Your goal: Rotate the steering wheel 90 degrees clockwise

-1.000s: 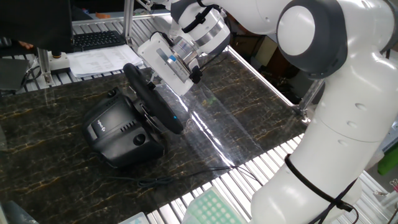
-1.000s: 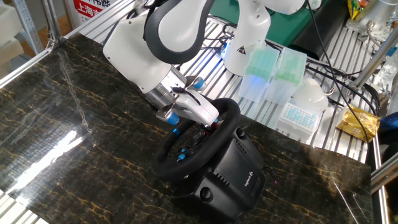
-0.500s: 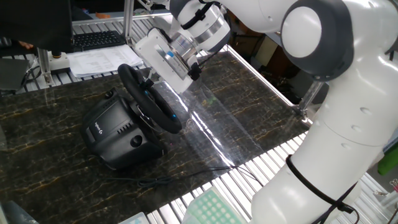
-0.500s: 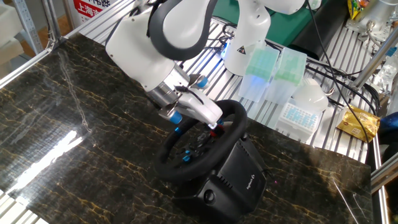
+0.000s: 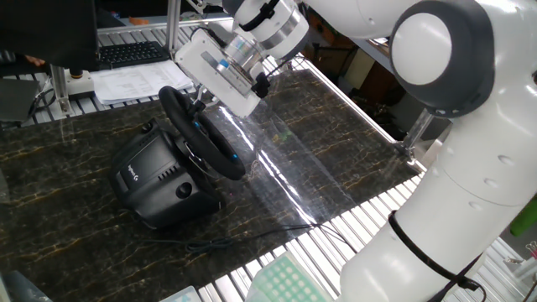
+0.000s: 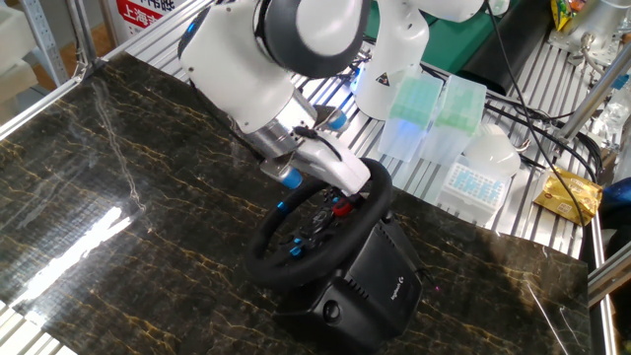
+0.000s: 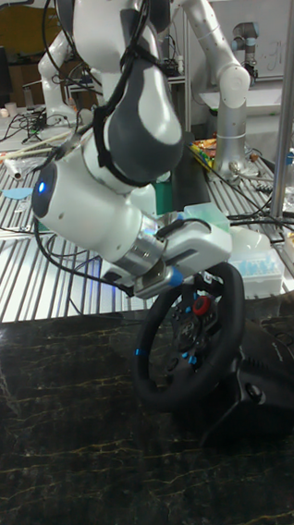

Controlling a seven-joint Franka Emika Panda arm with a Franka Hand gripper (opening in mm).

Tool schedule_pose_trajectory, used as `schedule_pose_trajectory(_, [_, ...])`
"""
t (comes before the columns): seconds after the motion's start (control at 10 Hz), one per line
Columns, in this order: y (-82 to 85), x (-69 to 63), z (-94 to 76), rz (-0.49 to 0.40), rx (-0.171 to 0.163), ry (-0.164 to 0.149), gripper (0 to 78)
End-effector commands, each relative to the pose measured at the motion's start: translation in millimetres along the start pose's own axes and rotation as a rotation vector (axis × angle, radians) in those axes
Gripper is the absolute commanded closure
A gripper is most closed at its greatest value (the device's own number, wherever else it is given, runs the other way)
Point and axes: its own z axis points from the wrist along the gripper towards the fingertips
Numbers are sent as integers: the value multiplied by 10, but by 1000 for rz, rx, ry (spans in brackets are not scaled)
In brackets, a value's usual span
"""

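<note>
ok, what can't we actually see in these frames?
- Gripper fingers: hidden behind its white body in every view, so open or shut on the steering wheel rim is unclear.
- Wheel's face: edge-on in one fixed view.

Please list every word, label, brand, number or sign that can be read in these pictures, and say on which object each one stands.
White logo on the steering wheel housing: "logitech G".
Red and white sign behind the table: Asian characters, cut off and too blurred to quote.
Triangular warning sticker on the white robot base: a symbol, no readable text.
Papers beside the keyboard: print too small to read.
Nothing else is legible.
</note>
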Motion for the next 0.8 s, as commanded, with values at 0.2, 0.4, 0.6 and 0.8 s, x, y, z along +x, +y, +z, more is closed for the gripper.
schedule_pose_trajectory(0.2, [91,113,-144,26,155,22,776])
schedule_pose_trajectory(0.4, [75,144,-139,31,164,23,776])
schedule_pose_trajectory(0.6, [32,190,-117,27,176,17,776])
schedule_pose_trajectory(0.8, [-17,222,-102,20,181,14,776])
